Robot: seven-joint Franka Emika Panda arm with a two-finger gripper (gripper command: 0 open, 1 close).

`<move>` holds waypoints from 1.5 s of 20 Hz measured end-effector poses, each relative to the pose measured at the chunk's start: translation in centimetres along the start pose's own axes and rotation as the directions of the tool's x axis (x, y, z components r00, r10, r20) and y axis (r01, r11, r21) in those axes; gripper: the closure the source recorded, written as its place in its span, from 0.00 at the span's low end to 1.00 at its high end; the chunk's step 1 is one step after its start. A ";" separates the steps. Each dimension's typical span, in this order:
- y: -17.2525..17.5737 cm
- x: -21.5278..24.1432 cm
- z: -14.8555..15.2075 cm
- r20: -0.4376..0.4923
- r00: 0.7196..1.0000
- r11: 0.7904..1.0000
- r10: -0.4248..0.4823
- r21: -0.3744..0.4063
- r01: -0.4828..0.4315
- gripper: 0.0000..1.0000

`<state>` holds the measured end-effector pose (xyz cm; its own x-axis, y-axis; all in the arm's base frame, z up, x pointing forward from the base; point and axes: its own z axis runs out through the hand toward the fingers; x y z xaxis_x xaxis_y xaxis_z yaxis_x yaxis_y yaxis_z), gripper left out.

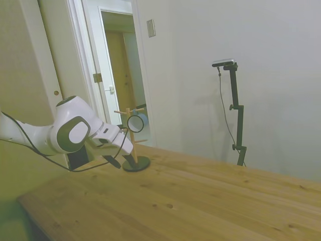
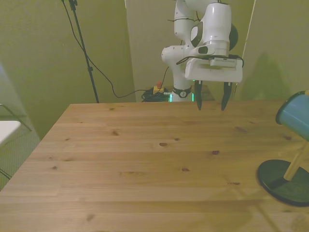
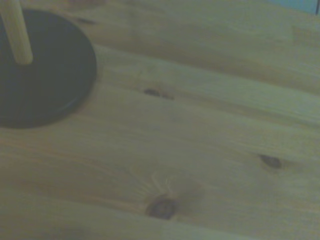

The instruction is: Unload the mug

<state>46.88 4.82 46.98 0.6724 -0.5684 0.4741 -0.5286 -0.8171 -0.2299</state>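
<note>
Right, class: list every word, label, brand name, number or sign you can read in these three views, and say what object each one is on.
Only one can be read.
Mug: plain, no print showing.
Peg stand: bare wood and a dark base, no label.
Pincer, open above the table: no legible marking on it; the white arm has a "2" on the dark band near its base.
Small wall plate by the doorway in the side view: blank at this size.

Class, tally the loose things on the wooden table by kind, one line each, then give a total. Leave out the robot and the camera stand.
Mugs: 1, the mug, hanging on the stand
Peg stands: 1, the wooden peg stand
Total: 2
</note>
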 end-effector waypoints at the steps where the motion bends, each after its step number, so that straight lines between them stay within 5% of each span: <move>1: -0.5 0.2 -0.4 -0.012 1.000 1.000 -0.006 0.006 0.006 0.00; 15: -6.5 7.2 -4.3 -0.174 0.985 0.999 -0.001 0.045 0.009 0.00; 30: -11.6 10.2 -3.4 -0.136 0.991 0.999 -0.014 0.045 0.020 0.00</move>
<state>58.12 8.77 57.39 0.6029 -0.5390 0.5882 -0.4915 -0.8317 -0.2584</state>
